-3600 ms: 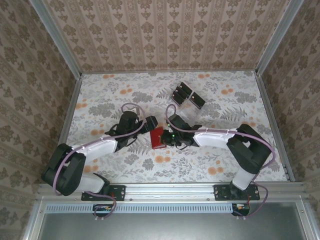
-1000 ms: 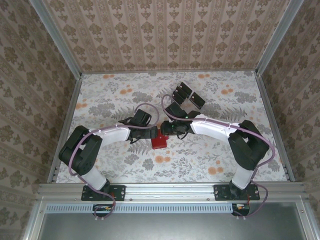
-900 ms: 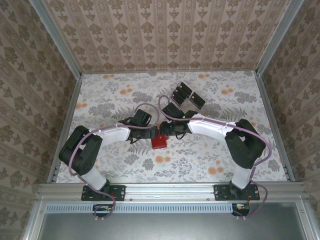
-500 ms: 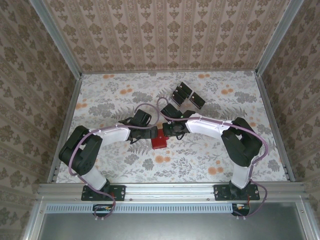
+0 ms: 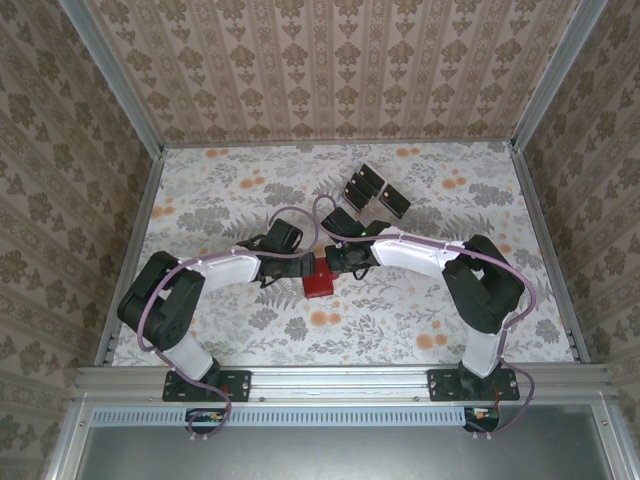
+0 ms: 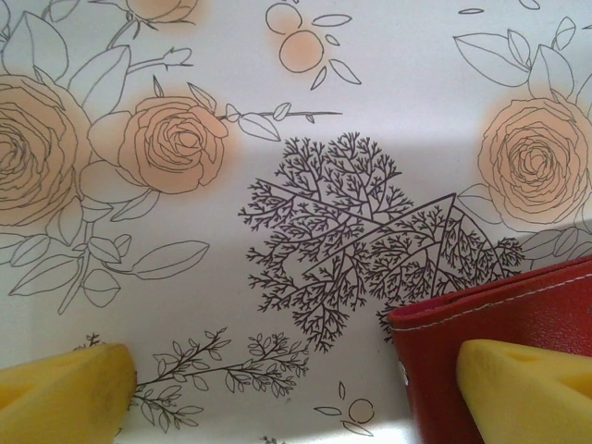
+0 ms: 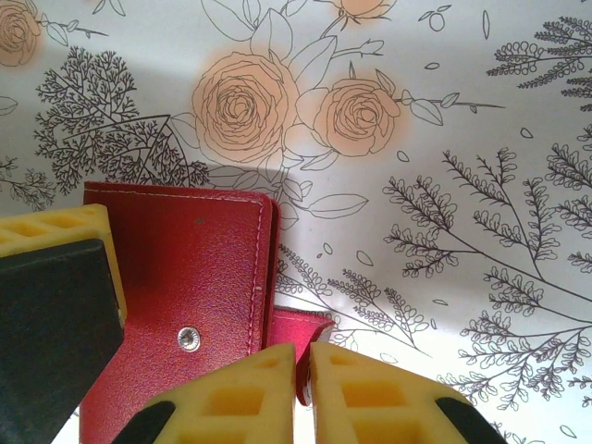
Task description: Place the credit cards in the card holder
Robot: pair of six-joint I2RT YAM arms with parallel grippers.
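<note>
The red card holder (image 5: pixel 320 282) lies shut on the flowered table, mid-table between both arms. My left gripper (image 5: pixel 307 267) is open at the holder's left far corner. In the left wrist view one yellow fingertip (image 6: pixel 529 392) rests on the red holder (image 6: pixel 435 344), while the other stands on bare table. My right gripper (image 7: pixel 302 357) is shut on the holder's small red flap (image 7: pixel 305 331), beside the cover (image 7: pixel 185 268) with its snap stud (image 7: pixel 189 339). The black credit cards (image 5: pixel 366 184) sit at the back.
The cards stand in a clear tiered rack (image 5: pixel 372 207) behind the grippers. The left gripper's yellow and black finger (image 7: pixel 55 277) lies over the holder's left side in the right wrist view. Patterned walls (image 5: pixel 330 70) close in the table.
Since 3.6 s ago both grippers and the holder have shifted a little; the holder now lies squarer. Over the last second only the right arm shifted a little.
</note>
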